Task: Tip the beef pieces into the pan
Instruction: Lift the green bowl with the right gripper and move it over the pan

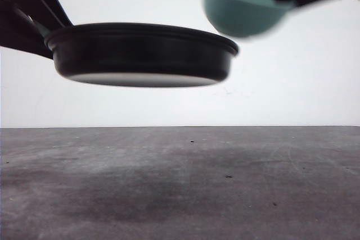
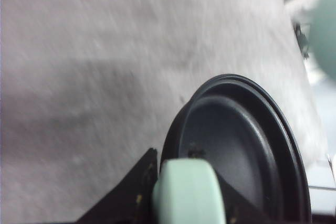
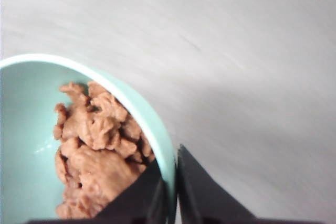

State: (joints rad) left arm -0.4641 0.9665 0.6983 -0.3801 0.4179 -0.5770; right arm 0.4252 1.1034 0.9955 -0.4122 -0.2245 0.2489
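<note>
Grey table – left gripper clamps one pan; right gripper pinches one bowl – beef pieces heaped.

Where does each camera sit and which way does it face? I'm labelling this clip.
Front view: low, facing forward over the table; sees the pan and teal bowl held aloft, dark arm parts at both top corners.
Left wrist view: on the left arm, looking down into the pan; left end effector on its mint handle.
Right wrist view: on the right arm, looking into the bowl of beef pieces; right end effector pinching the rim.
Front and left wrist share the pan.
</note>
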